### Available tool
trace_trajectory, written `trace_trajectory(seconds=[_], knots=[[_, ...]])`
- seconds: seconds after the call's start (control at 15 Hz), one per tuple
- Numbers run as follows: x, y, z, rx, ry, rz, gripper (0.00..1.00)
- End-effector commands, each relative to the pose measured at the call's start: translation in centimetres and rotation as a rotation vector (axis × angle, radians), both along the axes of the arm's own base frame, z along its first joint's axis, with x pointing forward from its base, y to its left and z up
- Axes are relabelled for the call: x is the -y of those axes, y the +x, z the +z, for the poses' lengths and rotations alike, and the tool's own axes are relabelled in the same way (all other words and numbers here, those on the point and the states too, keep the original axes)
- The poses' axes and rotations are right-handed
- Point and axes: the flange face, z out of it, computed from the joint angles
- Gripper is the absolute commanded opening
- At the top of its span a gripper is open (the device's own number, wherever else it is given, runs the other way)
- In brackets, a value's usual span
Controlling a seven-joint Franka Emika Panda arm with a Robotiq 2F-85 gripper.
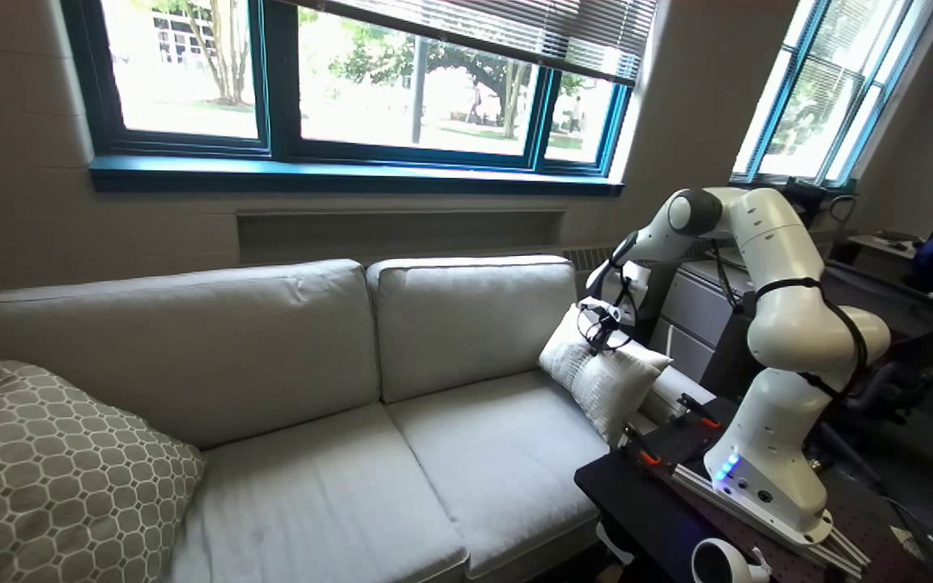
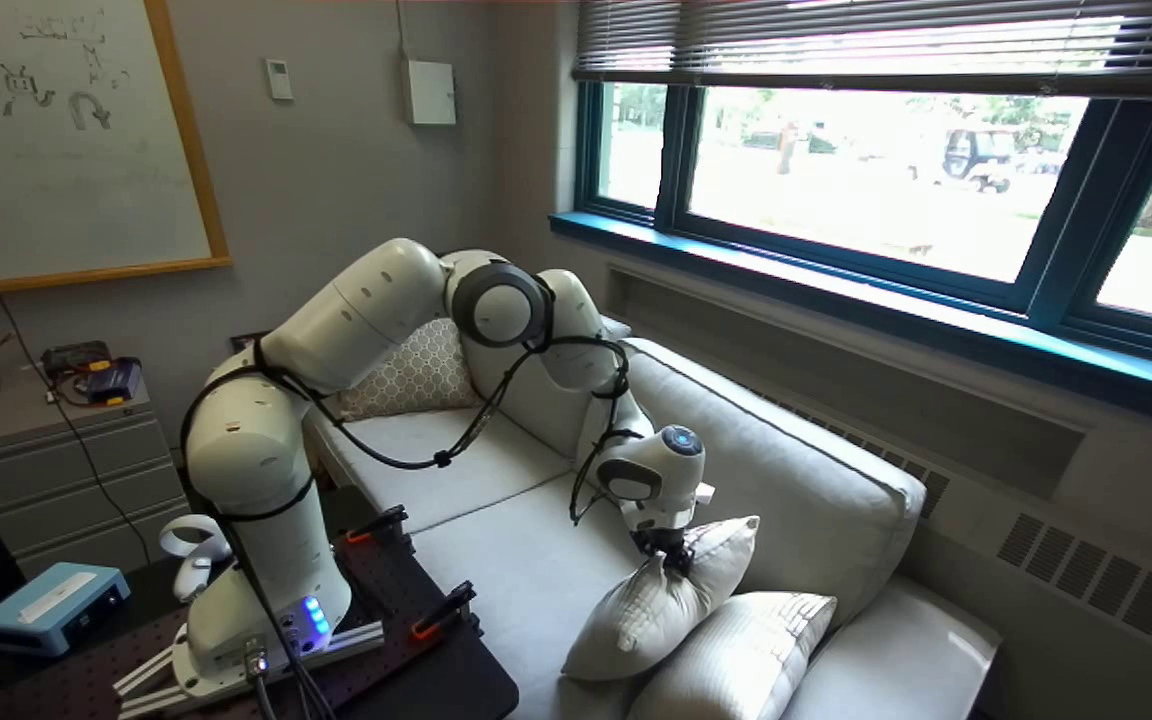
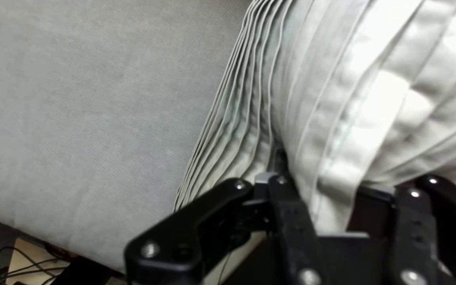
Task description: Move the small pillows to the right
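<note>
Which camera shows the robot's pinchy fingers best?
The wrist view, because the fingers look big and close, with cloth of the white pillow between them. Both exterior views show them only small and dark against it.

Daylight enters by the window, above and beyond my gripper; overexposed in both exterior views, wall beneath dim. Wrist view: glare patches on the pillow just ahead of my fingers, which are slightly out of focus; sofa beside them in flat grey light.
</note>
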Motion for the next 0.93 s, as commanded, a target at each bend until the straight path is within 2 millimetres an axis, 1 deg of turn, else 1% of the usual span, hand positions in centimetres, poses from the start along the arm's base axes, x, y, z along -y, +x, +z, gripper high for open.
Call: trace_trajectory(seconds=[0.0, 0.07, 0.27, 0.4, 0.53, 0.67, 0.87], knots=[[0.7, 2.1, -0.2, 0.002, 0.023, -0.01, 0.04], [0.6, 2.3, -0.8, -0.005, 0.034, -0.002, 0.04], [0.4, 2.9, -3.5, -0.034, 0.077, 0.02, 0.04], [0.5, 3.0, -5.2, -0.05, 0.092, 0.022, 0.04], [0.8, 3.3, -6.5, -0.058, 0.102, 0.022, 0.04], [1.1, 3.6, -7.4, -0.058, 0.107, 0.02, 0.03], [1.8, 3.7, -7.9, -0.056, 0.116, 0.015, 0.02]])
